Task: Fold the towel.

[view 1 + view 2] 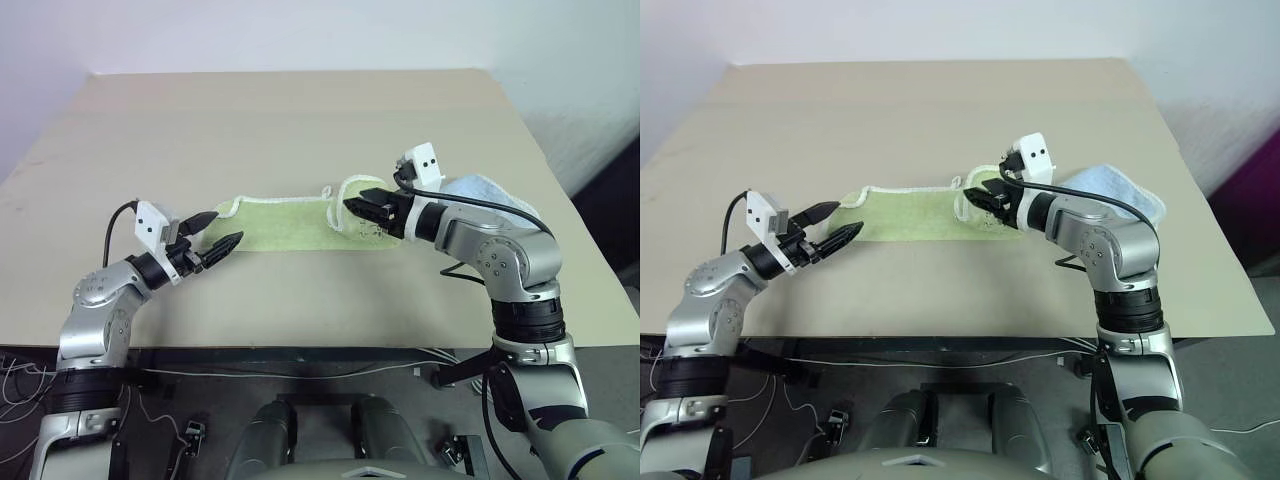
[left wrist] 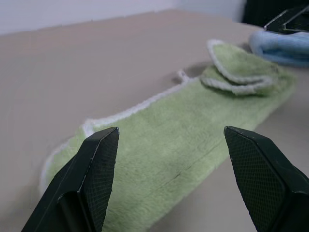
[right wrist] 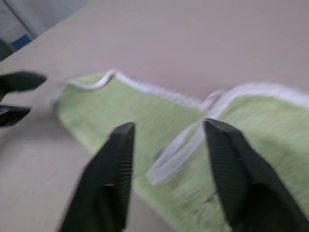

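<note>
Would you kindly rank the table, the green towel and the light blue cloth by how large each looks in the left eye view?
1. The table, by far the largest.
2. The towel, a long green strip.
3. The light blue cloth, smallest as seen, though the right arm hides part of it, so its full extent is unsure.

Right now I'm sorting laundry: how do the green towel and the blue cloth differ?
The towel is light green with white trim; the cloth is light blue. The towel lies as a long strip, its right end folded over; the cloth lies folded in a flat pad. The towel looks larger than the cloth. Both are terry and rest on the table.
</note>
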Controlling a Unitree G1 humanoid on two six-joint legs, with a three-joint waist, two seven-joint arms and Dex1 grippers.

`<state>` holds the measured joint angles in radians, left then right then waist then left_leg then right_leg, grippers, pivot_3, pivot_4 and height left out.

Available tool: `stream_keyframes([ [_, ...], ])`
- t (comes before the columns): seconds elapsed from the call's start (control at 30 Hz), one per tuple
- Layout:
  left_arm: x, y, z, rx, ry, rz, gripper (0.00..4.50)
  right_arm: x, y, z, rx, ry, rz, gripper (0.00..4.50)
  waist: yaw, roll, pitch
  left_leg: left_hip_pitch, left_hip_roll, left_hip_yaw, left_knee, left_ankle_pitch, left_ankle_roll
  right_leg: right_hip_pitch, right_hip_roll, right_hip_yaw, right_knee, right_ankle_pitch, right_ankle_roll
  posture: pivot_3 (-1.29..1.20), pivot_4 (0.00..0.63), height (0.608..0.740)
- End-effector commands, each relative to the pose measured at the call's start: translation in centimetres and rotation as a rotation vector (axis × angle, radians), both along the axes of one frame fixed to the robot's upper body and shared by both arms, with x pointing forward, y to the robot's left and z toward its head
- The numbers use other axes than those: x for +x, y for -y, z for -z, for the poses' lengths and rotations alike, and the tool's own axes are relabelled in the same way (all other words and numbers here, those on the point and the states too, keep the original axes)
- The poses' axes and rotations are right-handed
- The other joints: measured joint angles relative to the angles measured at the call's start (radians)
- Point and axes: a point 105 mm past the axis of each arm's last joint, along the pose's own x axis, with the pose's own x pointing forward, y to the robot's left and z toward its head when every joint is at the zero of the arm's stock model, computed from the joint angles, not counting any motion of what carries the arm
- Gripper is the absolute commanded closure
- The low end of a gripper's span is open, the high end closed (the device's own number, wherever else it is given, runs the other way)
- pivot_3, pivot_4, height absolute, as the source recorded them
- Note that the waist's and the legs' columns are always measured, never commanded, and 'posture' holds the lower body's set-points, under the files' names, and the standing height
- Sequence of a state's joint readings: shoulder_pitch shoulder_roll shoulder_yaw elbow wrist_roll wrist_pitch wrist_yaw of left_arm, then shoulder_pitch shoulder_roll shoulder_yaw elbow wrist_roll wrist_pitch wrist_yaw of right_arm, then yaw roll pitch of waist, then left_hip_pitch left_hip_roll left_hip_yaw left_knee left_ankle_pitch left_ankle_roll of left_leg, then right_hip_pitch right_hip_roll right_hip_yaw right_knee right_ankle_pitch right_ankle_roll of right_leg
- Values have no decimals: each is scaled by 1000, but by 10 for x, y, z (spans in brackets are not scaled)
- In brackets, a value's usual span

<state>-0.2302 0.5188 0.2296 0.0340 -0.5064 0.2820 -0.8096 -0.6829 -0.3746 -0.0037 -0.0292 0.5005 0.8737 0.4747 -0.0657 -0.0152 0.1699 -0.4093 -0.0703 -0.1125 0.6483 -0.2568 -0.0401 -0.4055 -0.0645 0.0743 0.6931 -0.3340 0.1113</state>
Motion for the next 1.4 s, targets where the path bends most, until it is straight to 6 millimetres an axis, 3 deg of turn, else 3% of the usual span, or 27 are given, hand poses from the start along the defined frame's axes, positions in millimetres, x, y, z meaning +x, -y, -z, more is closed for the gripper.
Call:
stream_keyframes([
  [0.03,-9,3,-9,-81,-3,-11,852,11,-5,5,-80,101,-6,3612,-1,0,0,0,0,0,0,0,0,0,0,0,0,0,0,0,150,740],
  [0.13,-19,6,2,-192,-84,-29,852,22,-9,32,-145,109,-13,4443,-4,0,0,0,0,0,0,0,0,0,0,0,0,0,0,0,150,740],
  [0.3,-30,8,3,-429,-163,-90,852,31,-8,83,-284,64,-3,4443,-1,0,0,0,0,0,0,0,0,0,0,0,0,0,0,0,150,740],
  [0.43,-34,5,16,-506,-264,-163,852,26,-8,91,-299,61,-34,4443,-2,-2,-1,3,0,0,1,0,0,4,1,-1,0,0,0,0,150,740],
  [0.57,-33,4,26,-563,-353,-227,852,24,-9,76,-277,108,-48,4443,0,-2,-1,5,0,-1,0,0,0,7,1,-1,-2,0,0,0,150,740],
  [0.73,-28,1,37,-665,-449,-309,21,18,-15,39,-225,222,-76,4500,3,-1,-1,5,0,-1,0,0,0,7,1,-1,-2,0,0,0,150,740],
  [0.83,-20,-7,37,-749,-467,-375,21,11,-16,19,-192,279,-94,4500,8,-1,-1,5,0,-1,0,0,0,7,1,-1,-2,0,0,0,150,740],
  [1.03,-8,-20,39,-844,-497,-488,21,-20,-18,-30,-123,404,-207,4500,22,-2,-1,5,0,-1,0,0,0,7,1,-2,-5,0,0,0,150,740],
  [1.27,4,-20,43,-912,-550,-497,21,-28,-10,-52,-108,455,-194,4500,24,-1,-1,7,0,-2,0,0,0,10,1,-3,-5,1,-1,0,150,740],
  [1.4,11,-20,49,-938,-590,-517,1206,-28,-9,-53,-101,455,-178,4500,27,-1,-1,7,0,-2,0,0,0,10,1,-3,-6,1,-1,0,150,740],
])
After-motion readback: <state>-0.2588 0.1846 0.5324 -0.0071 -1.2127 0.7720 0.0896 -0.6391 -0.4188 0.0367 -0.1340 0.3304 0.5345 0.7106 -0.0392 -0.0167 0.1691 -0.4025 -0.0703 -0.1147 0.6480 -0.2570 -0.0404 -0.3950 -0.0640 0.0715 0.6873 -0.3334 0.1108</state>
